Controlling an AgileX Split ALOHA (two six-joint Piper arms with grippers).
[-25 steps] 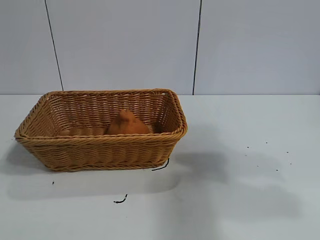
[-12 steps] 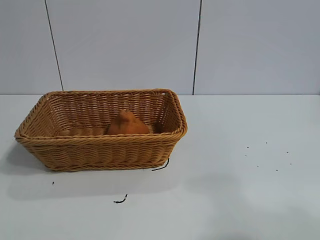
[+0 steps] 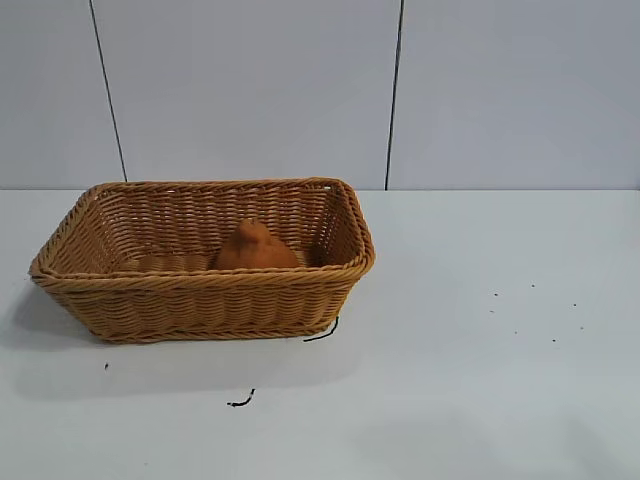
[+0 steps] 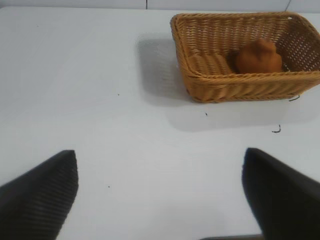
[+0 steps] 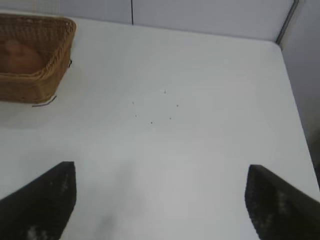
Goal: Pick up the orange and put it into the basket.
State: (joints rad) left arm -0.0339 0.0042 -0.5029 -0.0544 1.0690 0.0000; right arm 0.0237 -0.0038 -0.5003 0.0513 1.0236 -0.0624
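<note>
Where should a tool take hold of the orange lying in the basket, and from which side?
Probably from above, closing across the wide lower body of the orange. Its top narrows to a bulge that could slip, and the walls of the basket block any sideways approach.

A: Where does the exterior view look from?

B: From in front of the table [image 3: 480, 400], roughly level and slightly above, facing the back wall [image 3: 250, 90]. The basket [image 3: 200, 300] sits near, left of centre.

A: And the left wrist view?

B: High over the table, looking down and forward past its own left gripper [image 4: 160, 200], fingers wide apart. The basket [image 4: 240, 85] lies well beyond, with the orange [image 4: 258, 56] inside.

A: The right wrist view?

B: Same kind of downward look between the right gripper [image 5: 160, 200] fingers, spread wide. It catches only an end of the basket [image 5: 47, 75], farther off.

A: What's shared?

B: All three show the basket and the tabletop beside it.
</note>
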